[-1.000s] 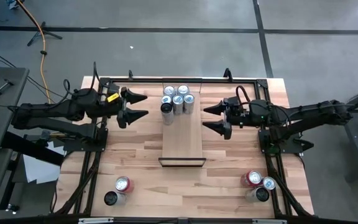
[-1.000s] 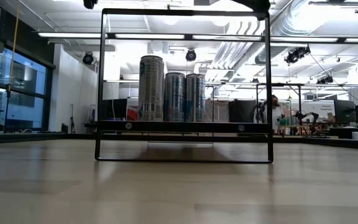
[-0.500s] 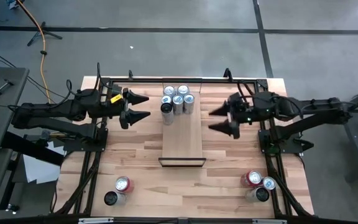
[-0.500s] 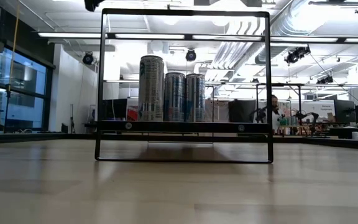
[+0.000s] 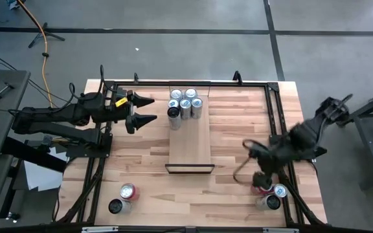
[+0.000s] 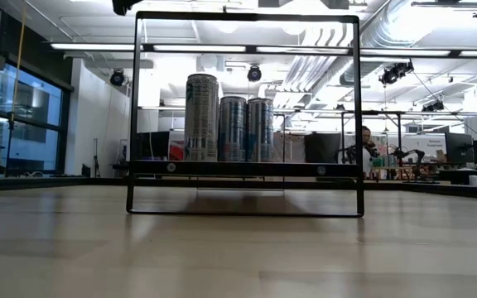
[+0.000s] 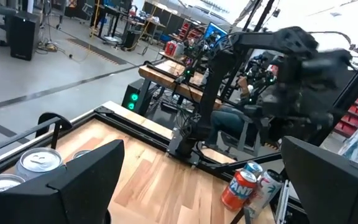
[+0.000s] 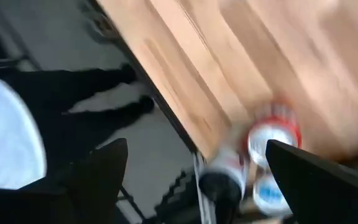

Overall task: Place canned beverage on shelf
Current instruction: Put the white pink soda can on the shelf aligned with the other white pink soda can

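six cans (image 5: pixel 184 103) on shelf (image 5: pixel 190 144); right gripper (image 5: pixel 254 167) spread above red can (image 5: pixel 263 186), left gripper (image 5: pixel 142 110) released

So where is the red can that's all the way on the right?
In the high view the red can stands near the table's front right corner, beside two other cans, with the open right gripper hovering just above it.

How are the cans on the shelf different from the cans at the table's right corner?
The cans on the shelf form a cluster of six or so, mostly silver-topped, with no gripper above. The cans at the right corner number three, one red, and the right gripper hovers open beside them. Both groups stand upright.
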